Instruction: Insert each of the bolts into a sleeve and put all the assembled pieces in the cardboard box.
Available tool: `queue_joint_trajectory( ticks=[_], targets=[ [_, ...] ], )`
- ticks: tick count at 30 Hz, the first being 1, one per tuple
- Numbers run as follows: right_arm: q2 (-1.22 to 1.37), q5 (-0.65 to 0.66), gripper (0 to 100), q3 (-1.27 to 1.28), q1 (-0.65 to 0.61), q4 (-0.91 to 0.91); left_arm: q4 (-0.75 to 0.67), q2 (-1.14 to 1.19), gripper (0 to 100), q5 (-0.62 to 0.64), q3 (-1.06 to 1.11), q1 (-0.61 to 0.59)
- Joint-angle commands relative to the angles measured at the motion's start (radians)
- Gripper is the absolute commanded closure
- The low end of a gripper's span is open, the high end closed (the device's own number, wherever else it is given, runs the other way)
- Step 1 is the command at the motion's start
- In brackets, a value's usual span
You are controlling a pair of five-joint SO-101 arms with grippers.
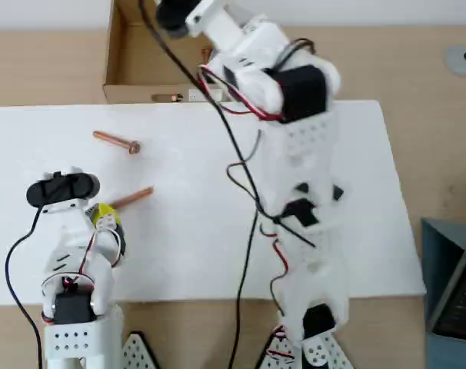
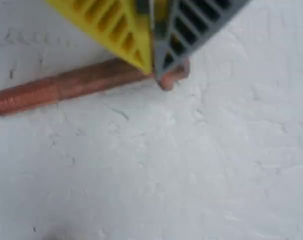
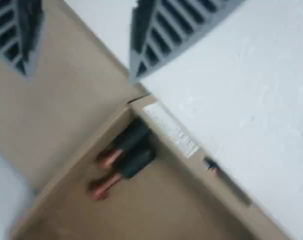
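A copper bolt point(image 1: 133, 197) lies on the white mat point(image 1: 187, 246) in front of my left gripper point(image 1: 104, 215). In the left wrist view that gripper point(image 2: 154, 67) has its yellow and grey fingertips shut together, right over this bolt point(image 2: 66, 87) near its head. A second bolt point(image 1: 116, 141) lies loose farther back. My right gripper point(image 3: 80, 72) hangs open over the near corner of the cardboard box point(image 3: 66, 115). Two black sleeves with bolts in them point(image 3: 124, 150) lie inside the cardboard box point(image 1: 121, 54).
A small copper-tipped piece point(image 1: 169, 98) shows in the cut-out slot of the box's front wall, beside a white label point(image 3: 171, 131). The right arm point(image 1: 302, 192) stretches across the mat's right half. A laptop point(image 1: 452, 292) stands off the mat at the right edge.
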Motion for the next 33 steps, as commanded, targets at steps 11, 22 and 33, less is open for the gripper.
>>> queue_joint_trajectory(
  ticks=[11, 22, 33],
  targets=[
    [-0.535, -0.106, 85.3, 0.549, 0.209, 0.021, 0.003, -0.01, 100, 0.0, 0.012, 0.003],
    [-0.958, -0.101, 85.3, 1.3, 0.341, 0.02, 0.003, -0.01, 100, 0.0, 0.012, 0.003],
    [-1.113, -0.098, 85.3, 1.787, 0.504, 0.002, 0.003, -0.01, 100, 0.0, 0.012, 0.003]
  ],
)
